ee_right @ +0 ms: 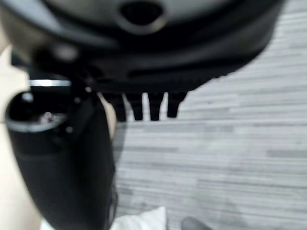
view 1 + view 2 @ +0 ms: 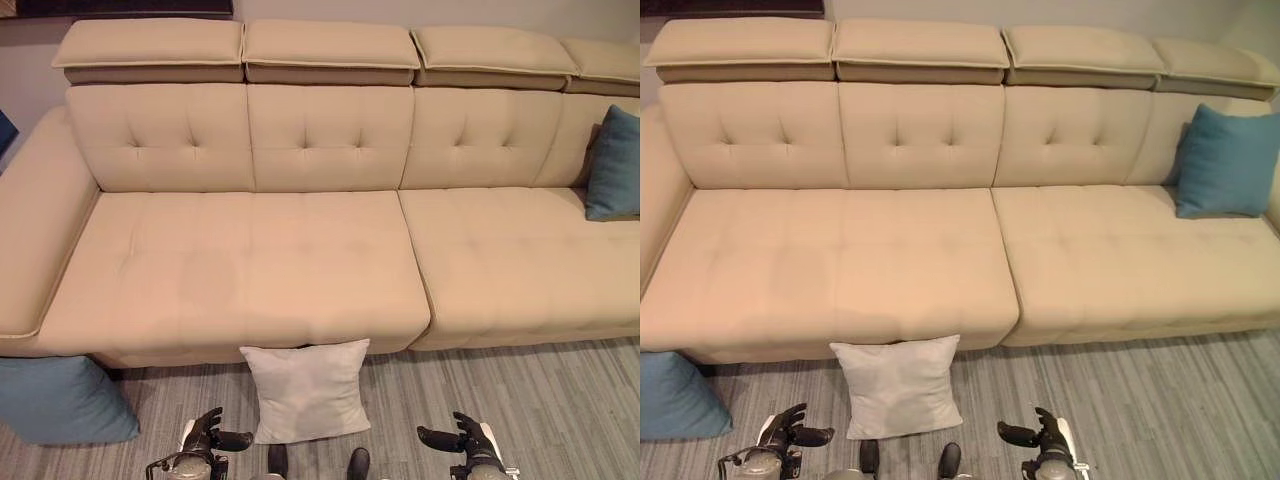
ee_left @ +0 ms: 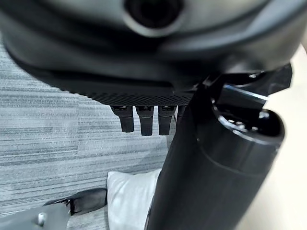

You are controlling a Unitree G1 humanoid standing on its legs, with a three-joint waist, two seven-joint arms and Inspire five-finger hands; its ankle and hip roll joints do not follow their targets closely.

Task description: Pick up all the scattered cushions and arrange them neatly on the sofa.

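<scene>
White cushion [image 2: 308,388]: leaning on the sofa [image 2: 250,270] front, on the floor.
Your left hand [image 2: 207,434]: fingers relaxed, empty.
Your right hand [image 2: 462,440]: fingers relaxed, empty.
Blue cushions: one on floor [image 2: 60,398], one on seat [image 2: 1225,162].

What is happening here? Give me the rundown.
Nothing is held yet. The left robot hand and the right robot hand hang open above the grey striped carpet. A pale grey square cushion leans against the front of the beige tufted sofa, a teal cushion lies on the floor by its left end, and another teal cushion already sits on the seat.
</scene>
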